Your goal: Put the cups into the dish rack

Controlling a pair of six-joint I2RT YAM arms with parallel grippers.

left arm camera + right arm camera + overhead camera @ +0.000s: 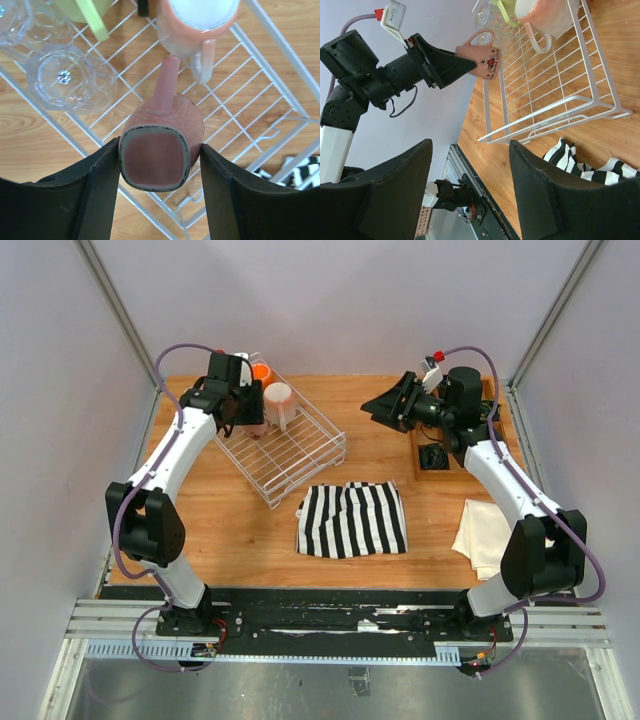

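1. The left tool [159, 150] is clamped on the small dusty-pink ceramic mug [156, 167]. The mug's base faces the wrist and its handle points at the pale pink mug [197, 25].
2. The held mug hangs over the left half of the white wire dish rack [295, 450]. Whether it is fully inside the rim is unclear, so a nudge toward the rack's middle before lowering seems wise.
3. The right tool [470, 145] gapes empty, well right of the rack.
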